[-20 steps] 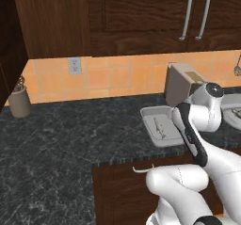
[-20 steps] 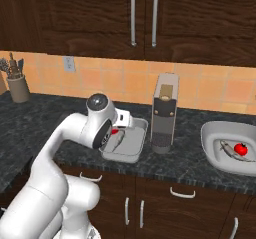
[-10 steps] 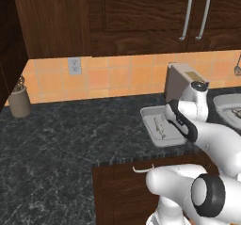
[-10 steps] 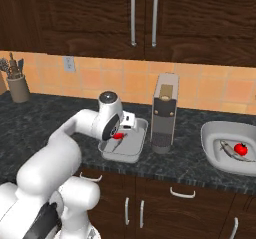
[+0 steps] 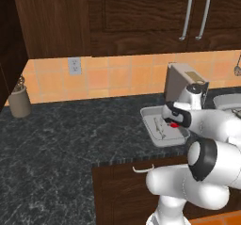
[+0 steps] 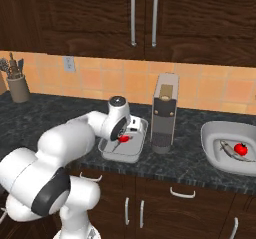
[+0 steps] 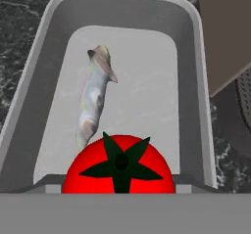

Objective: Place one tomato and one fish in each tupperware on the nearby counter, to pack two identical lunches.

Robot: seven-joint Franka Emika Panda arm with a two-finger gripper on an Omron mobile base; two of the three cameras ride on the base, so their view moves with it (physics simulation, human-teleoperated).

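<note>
So the gripper (image 6: 125, 138) hangs right over the grey tray (image 7: 188, 47) on the counter (image 5: 70, 130), jaws clamped on a tomato (image 7: 120, 165) about as wide as it. One fish (image 7: 95, 93) lies flat in that tray. Off to the right past the coffee machine, the white dish (image 6: 212, 133) holds the other fish (image 6: 228, 148) and tomato (image 6: 241, 148).

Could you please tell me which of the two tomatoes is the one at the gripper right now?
The tomato over the grey rectangular tupperware left of the coffee machine, above the fish lying there. The other tomato sits in the whiter dish far right.
</note>
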